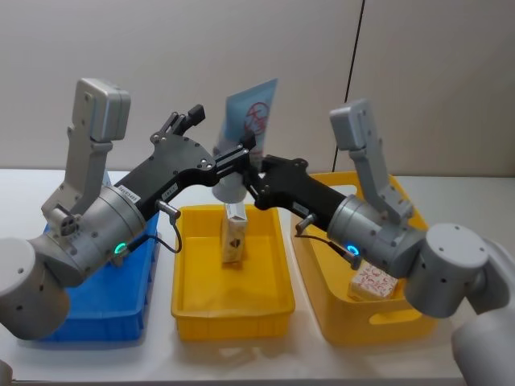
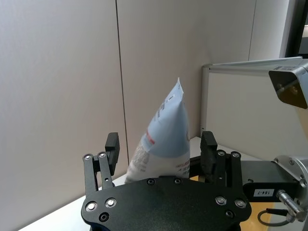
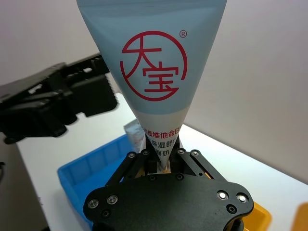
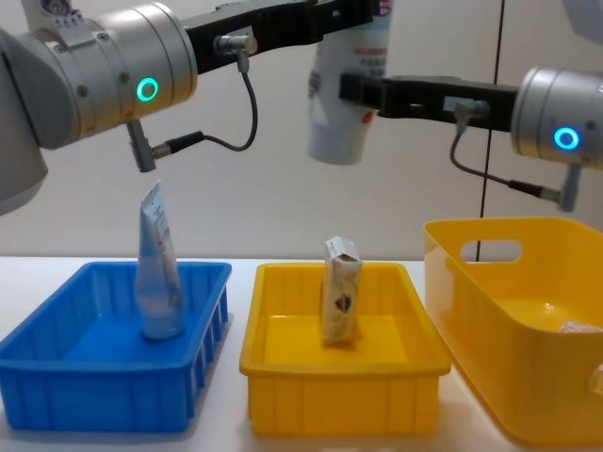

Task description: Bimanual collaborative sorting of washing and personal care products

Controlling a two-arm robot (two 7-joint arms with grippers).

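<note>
Aloft, clamping pale blue squeeze tube [image 3: 154, 72] between right gripper [image 3: 161, 161] fingers, cap end down. Flanking tube with left gripper [image 2: 161, 144], fingers spread, not touching. Standing below both: small carton [image 4: 341, 290] in yellow tray [image 4: 283, 363].

Glossy pale blue plastic squeeze tube [image 3: 153, 62], matt black metal gripper plates, smooth shiny yellow plastic tray [image 4: 283, 367]

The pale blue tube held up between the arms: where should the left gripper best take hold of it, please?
Grip the tube on its mid body, above the right gripper, which clamps the lower cap end. Come from the robot's left, where the open left gripper straddles it; the tube stands upright, crimp up, leaving that stretch free.
</note>
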